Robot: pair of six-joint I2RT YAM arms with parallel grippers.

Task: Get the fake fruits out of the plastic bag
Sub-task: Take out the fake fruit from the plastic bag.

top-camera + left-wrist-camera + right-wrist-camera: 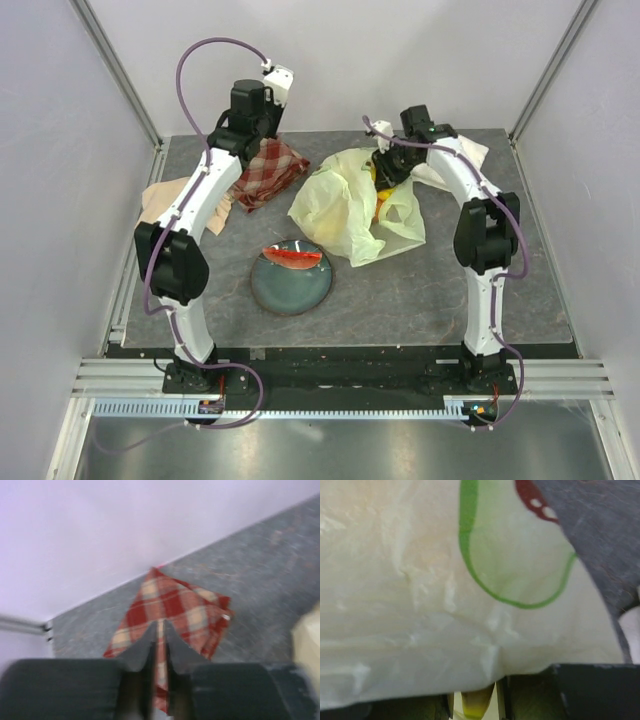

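The pale yellow-green plastic bag (345, 205) lies crumpled at the middle back of the table and fills the right wrist view as the bag (420, 580). My right gripper (386, 172) reaches into its far side. In the wrist view the right gripper (474, 700) is shut on a yellow fruit (478, 706), mostly hidden under the bag's film. An orange-yellow fruit (380, 207) shows inside the bag. A red watermelon slice (292, 257) lies on the dark plate (292, 295). My left gripper (159, 626) hovers above the red checked cloth (175, 605), open by a narrow slit, holding nothing.
The red checked cloth (270, 170) lies at the back left beside a pale towel (165, 205). Another white cloth (465, 152) lies behind the right arm. White walls and metal frame posts close in the table on three sides.
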